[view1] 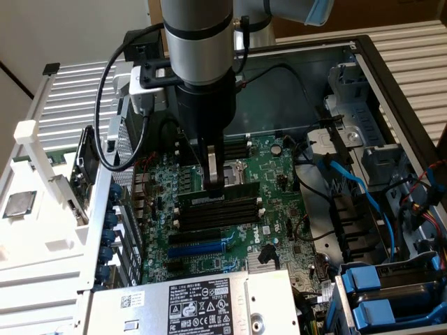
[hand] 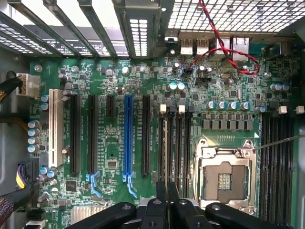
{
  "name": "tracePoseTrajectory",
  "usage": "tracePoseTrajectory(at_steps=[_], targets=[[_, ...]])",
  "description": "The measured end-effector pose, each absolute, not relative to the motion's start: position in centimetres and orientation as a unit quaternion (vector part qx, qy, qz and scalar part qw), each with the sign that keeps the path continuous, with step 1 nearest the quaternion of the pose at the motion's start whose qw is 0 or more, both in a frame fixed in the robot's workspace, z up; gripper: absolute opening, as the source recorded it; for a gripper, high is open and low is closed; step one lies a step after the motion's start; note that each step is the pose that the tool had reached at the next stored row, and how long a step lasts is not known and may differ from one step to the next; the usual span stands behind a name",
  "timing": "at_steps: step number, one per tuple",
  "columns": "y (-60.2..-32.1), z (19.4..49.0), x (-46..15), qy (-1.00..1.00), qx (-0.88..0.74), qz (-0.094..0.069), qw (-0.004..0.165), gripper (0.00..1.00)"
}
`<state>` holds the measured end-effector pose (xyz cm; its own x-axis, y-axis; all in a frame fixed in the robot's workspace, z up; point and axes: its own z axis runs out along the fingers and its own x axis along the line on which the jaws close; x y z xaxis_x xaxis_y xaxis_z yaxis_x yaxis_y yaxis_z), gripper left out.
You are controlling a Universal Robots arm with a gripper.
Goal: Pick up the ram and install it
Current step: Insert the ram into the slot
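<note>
A long green ram stick (view1: 241,188) is clamped edge-down by the near-shut gripper (view1: 215,184), so lined up over black memory slots (view1: 209,213).

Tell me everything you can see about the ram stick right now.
The ram is a long, thin green circuit-board stick with dark chips faintly showing along its face. It stands on edge and level, lined up lengthwise with the bank of black memory slots on the motherboard, at their far side. The gripper is shut on it near its middle, reaching straight down from above. Whether it is seated in a slot cannot be told.
</note>
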<state>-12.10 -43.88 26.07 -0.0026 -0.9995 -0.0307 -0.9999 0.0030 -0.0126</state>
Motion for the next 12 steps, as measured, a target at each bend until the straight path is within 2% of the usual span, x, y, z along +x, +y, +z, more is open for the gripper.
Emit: tracePoseTrajectory(at_steps=[5,12], targets=[[-43.88,25.81,-12.04,0.708,-0.706,0.013,0.011,0.12],[-43.89,25.51,-11.76,0.708,-0.706,0.019,0.014,0.12]])
